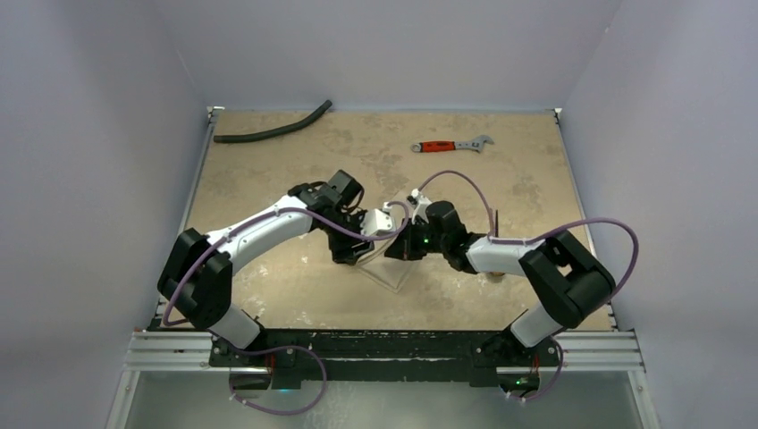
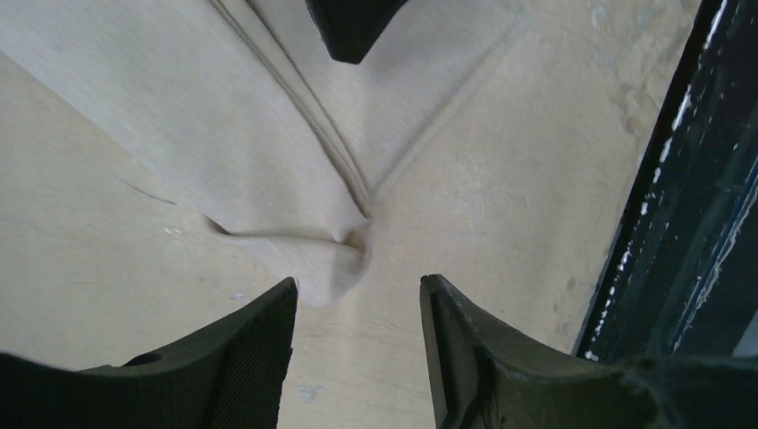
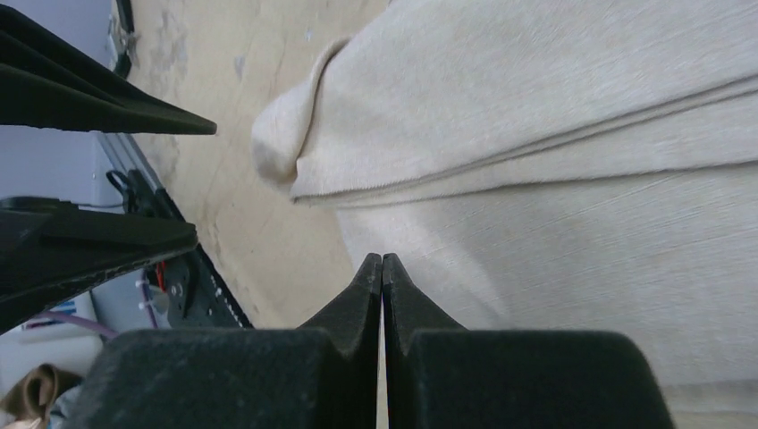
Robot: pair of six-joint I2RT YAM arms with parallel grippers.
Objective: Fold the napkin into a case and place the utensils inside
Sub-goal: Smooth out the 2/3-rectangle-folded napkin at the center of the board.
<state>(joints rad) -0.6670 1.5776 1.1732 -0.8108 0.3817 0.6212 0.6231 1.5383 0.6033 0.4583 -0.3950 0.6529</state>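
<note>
The beige napkin (image 1: 393, 271) lies folded in layers at the table's middle, mostly under both arms. In the left wrist view its folded corner (image 2: 326, 268) rests on the table just ahead of my left gripper (image 2: 357, 284), which is open with nothing between its fingers. My right gripper (image 3: 383, 261) is shut, its tips down on the napkin (image 3: 572, 134) beside the layered fold edges, with no cloth visibly pinched. From above, the left gripper (image 1: 350, 253) and right gripper (image 1: 400, 250) stand close together over the cloth. The utensils are hidden.
A curved black hose (image 1: 273, 130) lies at the back left and a red-handled wrench (image 1: 451, 145) at the back right. The black front rail (image 2: 661, 223) runs along the table's front edge. Walls enclose the table on three sides.
</note>
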